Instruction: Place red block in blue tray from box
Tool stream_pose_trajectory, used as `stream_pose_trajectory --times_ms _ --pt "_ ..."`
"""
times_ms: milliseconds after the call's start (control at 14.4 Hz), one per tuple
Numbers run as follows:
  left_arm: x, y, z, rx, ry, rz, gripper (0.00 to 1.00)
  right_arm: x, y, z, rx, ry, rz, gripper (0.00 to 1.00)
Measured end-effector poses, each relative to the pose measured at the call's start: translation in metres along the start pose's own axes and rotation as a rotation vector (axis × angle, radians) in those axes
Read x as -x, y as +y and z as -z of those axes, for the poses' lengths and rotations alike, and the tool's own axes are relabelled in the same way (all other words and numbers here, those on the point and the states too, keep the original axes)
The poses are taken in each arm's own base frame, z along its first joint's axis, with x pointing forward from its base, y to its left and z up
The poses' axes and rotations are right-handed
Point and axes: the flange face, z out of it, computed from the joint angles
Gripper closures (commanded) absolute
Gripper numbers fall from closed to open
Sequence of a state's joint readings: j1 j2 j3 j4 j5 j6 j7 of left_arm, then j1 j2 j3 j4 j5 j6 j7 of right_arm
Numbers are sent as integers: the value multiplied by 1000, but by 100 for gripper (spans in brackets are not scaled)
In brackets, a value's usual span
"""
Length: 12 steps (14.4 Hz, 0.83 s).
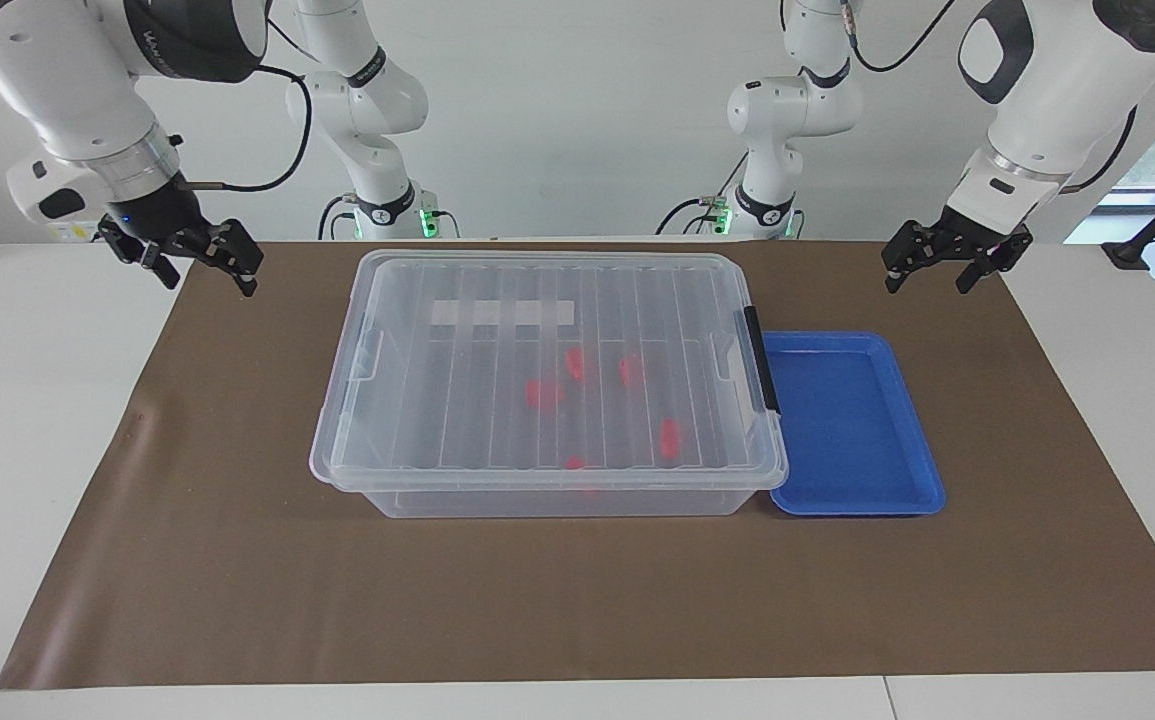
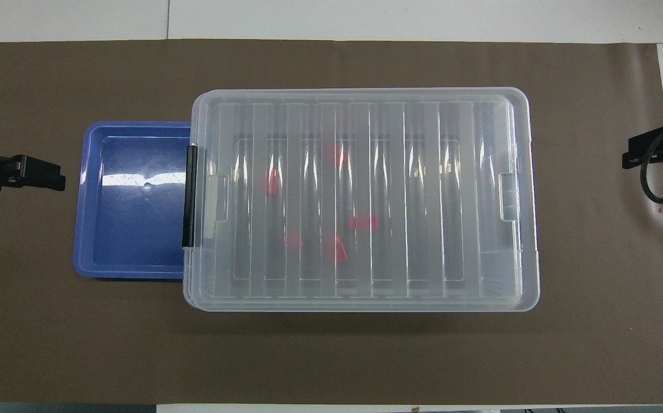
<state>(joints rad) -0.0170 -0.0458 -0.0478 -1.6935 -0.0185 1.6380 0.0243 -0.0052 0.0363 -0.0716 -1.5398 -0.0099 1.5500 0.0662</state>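
Note:
The box (image 1: 547, 360) is a clear bin in the middle of the brown mat, with its ribbed lid on and a black latch (image 1: 762, 360) on the side toward the blue tray. Several red blocks (image 1: 544, 392) lie inside it and show through the lid, also in the overhead view (image 2: 364, 222). The blue tray (image 1: 852, 420) sits empty right beside the box, toward the left arm's end (image 2: 130, 229). My left gripper (image 1: 930, 283) hangs open and empty above the mat's edge near that end. My right gripper (image 1: 207, 280) hangs open and empty above the mat's edge at the right arm's end.
A brown mat (image 1: 237, 560) covers most of the white table (image 1: 27, 420). A white label strip (image 1: 502, 313) lies on the box lid. Bare mat surrounds the box and the tray.

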Motion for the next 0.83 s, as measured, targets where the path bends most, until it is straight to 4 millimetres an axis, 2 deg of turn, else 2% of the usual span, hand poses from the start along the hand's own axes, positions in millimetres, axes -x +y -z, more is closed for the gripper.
stream_pose_trajectory --times_ms 486,833 --pt "0 0 0 0 0 0 0 -1 -1 -2 0 -4 1 0" --pt "0 0 0 0 0 0 0 -6 -11 -16 -1 2 18 0"
